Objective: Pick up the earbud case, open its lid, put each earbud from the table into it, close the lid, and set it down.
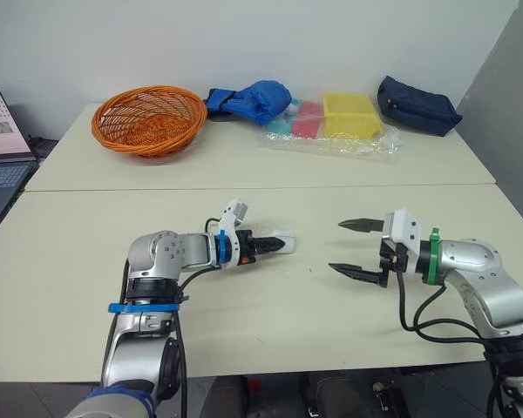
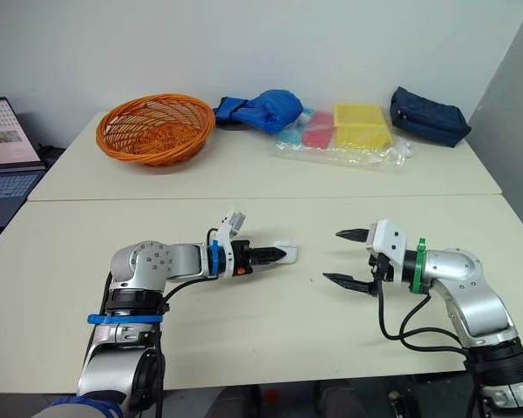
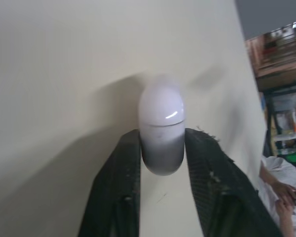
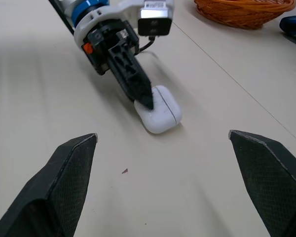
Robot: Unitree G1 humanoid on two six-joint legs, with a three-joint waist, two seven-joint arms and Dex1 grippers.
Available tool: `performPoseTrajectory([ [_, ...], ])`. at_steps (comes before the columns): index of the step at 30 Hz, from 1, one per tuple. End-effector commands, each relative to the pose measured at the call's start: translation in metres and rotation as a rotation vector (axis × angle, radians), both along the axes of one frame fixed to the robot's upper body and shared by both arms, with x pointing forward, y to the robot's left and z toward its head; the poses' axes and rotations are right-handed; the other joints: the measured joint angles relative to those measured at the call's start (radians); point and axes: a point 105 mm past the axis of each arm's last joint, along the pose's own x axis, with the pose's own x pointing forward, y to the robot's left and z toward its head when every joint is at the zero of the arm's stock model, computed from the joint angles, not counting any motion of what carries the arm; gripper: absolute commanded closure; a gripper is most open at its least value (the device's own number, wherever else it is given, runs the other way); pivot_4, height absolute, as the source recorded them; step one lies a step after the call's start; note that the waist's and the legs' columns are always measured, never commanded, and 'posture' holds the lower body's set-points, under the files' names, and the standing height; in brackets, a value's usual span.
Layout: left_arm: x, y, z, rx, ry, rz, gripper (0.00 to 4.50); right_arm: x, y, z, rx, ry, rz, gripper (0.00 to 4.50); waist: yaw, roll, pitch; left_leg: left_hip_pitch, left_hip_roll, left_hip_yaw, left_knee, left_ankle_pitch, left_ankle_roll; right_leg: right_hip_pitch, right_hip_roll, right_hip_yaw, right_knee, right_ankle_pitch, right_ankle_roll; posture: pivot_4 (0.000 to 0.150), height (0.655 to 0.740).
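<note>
The left gripper [image 1: 275, 246] is clamped on the white earbud case [image 4: 160, 116], which lies on the counter [image 1: 270, 322] with its lid shut. The black fingers [image 3: 121, 187] hide the case's rear half. Facing it, well apart, the right gripper [image 1: 338, 246] hovers with its jaws spread wide.

Across the counter's far side stand an orange basket [image 1: 148, 119], a blue cloth [image 1: 253, 100], a plastic bag [image 1: 331, 138] of coloured trays that are hard to make out, and a navy pouch [image 1: 417, 105]. A laptop [image 1: 0, 148] is cut off at the left edge.
</note>
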Motion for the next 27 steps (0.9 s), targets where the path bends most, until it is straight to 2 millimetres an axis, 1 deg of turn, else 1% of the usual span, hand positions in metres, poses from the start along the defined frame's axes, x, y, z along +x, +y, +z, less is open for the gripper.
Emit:
performPoseTrajectory([
  [1,-0.004,0.018,0.002,0.027,0.019,0.027,1.85,0.004,-0.001,0.015,0.014,-0.055,-0.001,0.00,-0.001,0.000,0.000,0.000,0.000,0.000,0.000,0.000,0.000,0.000,0.000,0.000,0.000,0.000,0.000,0.150,0.7400],
  [3,-0.004,0.036,0.006,0.044,0.011,0.069,1.23,0.007,-0.004,0.014,-0.004,-0.068,-0.010,0.00,-0.006,0.000,0.000,0.001,0.000,0.000,0.000,0.000,0.000,0.000,0.000,0.001,0.001,0.000,0.000,0.150,0.7400],
  [4,-0.004,0.042,0.007,0.050,0.009,0.085,0.98,0.008,-0.005,0.014,-0.010,-0.070,-0.013,0.00,-0.011,0.000,0.000,0.002,0.000,0.000,0.000,0.000,0.000,0.000,0.000,0.001,0.001,0.000,0.000,0.150,0.7400],
  [7,-0.004,0.065,0.014,0.066,-0.025,0.134,0.03,0.012,-0.009,0.012,-0.011,-0.064,-0.023,0.00,-0.017,0.000,0.000,0.004,0.001,0.000,-0.001,0.000,0.000,0.001,0.000,0.002,0.002,0.000,0.000,0.150,0.7400],
  [9,-0.005,0.077,0.021,0.081,-0.067,0.146,0.01,0.013,-0.013,0.011,-0.017,-0.062,-0.024,0.00,-0.020,0.000,0.000,0.005,0.001,0.001,-0.001,0.000,0.000,0.001,0.000,0.003,0.002,0.000,0.000,0.150,0.7400],
  [10,-0.001,0.093,0.034,0.127,-0.230,0.148,0.01,0.013,-0.017,0.012,-0.024,-0.061,-0.024,0.00,-0.023,0.000,0.000,0.005,0.001,0.001,-0.001,0.000,0.000,0.001,0.001,0.003,0.002,0.000,0.000,0.150,0.7400],
  [11,-0.001,0.101,0.044,0.168,-0.349,0.121,0.01,0.013,-0.020,0.013,-0.029,-0.060,-0.024,0.00,-0.026,0.000,0.000,0.006,0.001,0.001,-0.001,0.000,0.000,0.001,0.000,0.003,0.002,0.000,0.000,0.150,0.7400],
  [12,0.000,0.111,0.054,0.243,-0.516,0.080,0.01,0.013,-0.023,0.014,-0.034,-0.059,-0.022,0.00,-0.028,0.000,0.000,0.006,0.001,0.002,-0.002,0.000,0.000,0.001,0.000,0.004,0.002,0.000,0.000,0.150,0.7400],
  [14,-0.004,0.120,0.068,0.336,-0.725,-0.018,0.01,0.013,-0.030,0.016,-0.052,-0.058,-0.026,0.00,-0.020,0.000,0.000,0.005,0.001,0.003,-0.003,0.000,-0.001,0.000,0.000,0.004,0.002,-0.001,-0.003,0.150,0.7400],
  [15,-0.004,0.128,0.074,0.412,-0.834,-0.051,0.01,0.014,-0.033,0.018,-0.063,-0.057,-0.029,0.00,-0.014,0.000,0.000,0.005,0.001,0.003,-0.004,0.000,-0.001,0.000,-0.001,0.004,0.002,-0.002,-0.004,0.150,0.7400],
  [16,-0.005,0.133,0.078,0.460,-0.900,-0.074,0.01,0.014,-0.036,0.020,-0.069,-0.056,-0.031,0.00,-0.008,0.000,0.000,0.005,0.002,0.003,-0.004,0.000,-0.001,0.000,-0.002,0.004,0.001,-0.002,-0.004,0.150,0.7400],
  [17,-0.005,0.138,0.079,0.550,-0.984,-0.114,0.01,0.014,-0.037,0.022,-0.071,-0.055,-0.031,0.00,-0.002,0.000,0.000,0.005,0.002,0.003,-0.004,0.000,-0.001,0.000,-0.004,0.004,0.000,-0.003,-0.006,0.150,0.7400],
  [18,-0.005,0.139,0.078,0.600,-1.038,-0.134,0.01,0.014,-0.037,0.024,-0.068,-0.048,-0.033,0.00,0.003,0.000,0.000,0.004,0.003,0.004,-0.004,0.000,-0.001,0.000,-0.005,0.005,0.000,-0.006,-0.010,0.150,0.7400],
  [22,-0.011,0.136,0.070,0.618,-1.103,-0.169,0.01,0.010,-0.034,0.024,-0.087,-0.038,0.000,0.00,0.013,0.000,0.000,0.002,0.001,0.005,-0.004,0.000,0.000,0.000,-0.010,0.006,-0.003,-0.006,-0.008,0.150,0.7400],
  [24,-0.012,0.134,0.068,0.610,-1.106,-0.149,0.01,0.011,-0.031,0.025,-0.078,-0.034,0.001,0.00,0.013,0.000,0.000,-0.002,0.001,0.005,-0.003,0.000,0.000,-0.001,-0.009,0.004,-0.004,-0.005,-0.005,0.150,0.7400],
  [25,-0.012,0.133,0.065,0.604,-1.083,-0.154,0.01,0.011,-0.031,0.025,-0.072,-0.029,0.001,0.00,0.013,-0.001,0.000,-0.003,0.001,0.005,-0.002,0.000,0.000,-0.002,-0.009,0.004,-0.004,-0.003,-0.001,0.150,0.7400],
  [27,-0.012,0.133,0.063,0.592,-1.051,-0.158,0.01,0.013,-0.030,0.026,-0.063,-0.024,-0.001,0.00,0.012,-0.001,0.000,-0.003,0.001,0.005,-0.002,0.000,0.000,-0.002,-0.009,0.002,-0.004,-0.002,0.000,0.150,0.7400],
])
